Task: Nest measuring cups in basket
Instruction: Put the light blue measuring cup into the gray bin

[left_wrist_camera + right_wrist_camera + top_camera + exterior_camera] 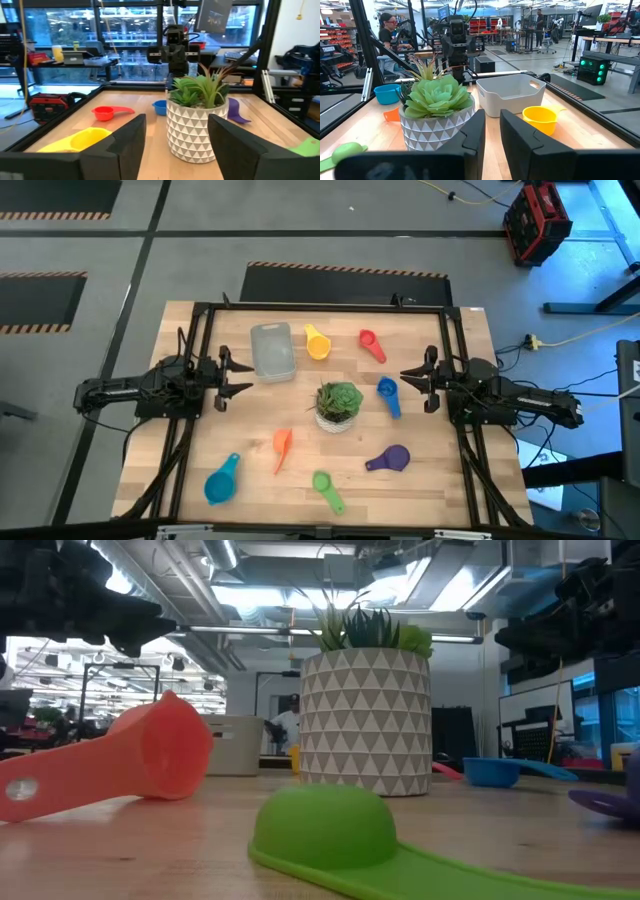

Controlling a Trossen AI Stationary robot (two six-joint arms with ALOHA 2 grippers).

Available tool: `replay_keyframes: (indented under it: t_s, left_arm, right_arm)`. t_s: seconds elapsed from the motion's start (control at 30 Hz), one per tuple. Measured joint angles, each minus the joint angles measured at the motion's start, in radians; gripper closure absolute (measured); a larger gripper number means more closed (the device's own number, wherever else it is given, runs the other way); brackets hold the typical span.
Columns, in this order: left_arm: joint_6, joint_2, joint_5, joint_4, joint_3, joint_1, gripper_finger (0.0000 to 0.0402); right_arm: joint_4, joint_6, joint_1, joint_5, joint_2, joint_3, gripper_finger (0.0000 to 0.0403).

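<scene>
Left gripper spread wide at the wooden bench's left edge, empty. Small translucent grey-white plastic basket just beyond; seven coloured plastic measuring cups scattered around, probably light, rigid, slippery, best pinched by handles. Right gripper nearly closed, empty.

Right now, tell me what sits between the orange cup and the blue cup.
In the high view, the potted plant stands between the orange cup and the blue cup; nothing else lies on that stretch.
</scene>
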Motion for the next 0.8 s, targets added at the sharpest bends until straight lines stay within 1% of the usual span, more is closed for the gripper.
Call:
replay_keyframes:
  t_s: [0.2,0.37,0.5,0.57,0.67,0.7,0.8]
  left_arm:
    - [0.0,0.0,-0.001,0.0,0.0,0.0,0.0172]
    - [0.01,0.0,0.015,0.007,0.0,0.0,0.0169]
    - [0.001,0.0,0.015,0.042,0.0,0.0,0.017]
    - [-0.003,0.0,0.002,0.102,0.0,0.0,0.017]
    - [-0.089,0.0,-0.039,0.216,0.0,0.0,0.0171]
    - [-0.119,-0.001,-0.045,0.229,0.005,0.0,0.0171]
    - [-0.18,0.006,-0.042,0.199,0.049,-0.001,0.0171]
  right_arm:
    - [0.0,0.0,0.0,0.0,0.0,0.0,0.0339]
    - [0.0,0.0,0.0,0.0,0.0,0.0,0.0339]
    - [0.0,0.0,0.0,0.0,0.0,0.0,0.0339]
    - [0.0,0.0,0.0,0.0,0.0,0.0,0.0339]
    - [0.0,0.0,0.0,0.0,0.0,0.0,0.0339]
    - [0.0,0.0,0.0,0.0,0.0,0.0,0.0339]
    - [0.0,0.0,0.0,0.0,0.0,0.0,0.0339]
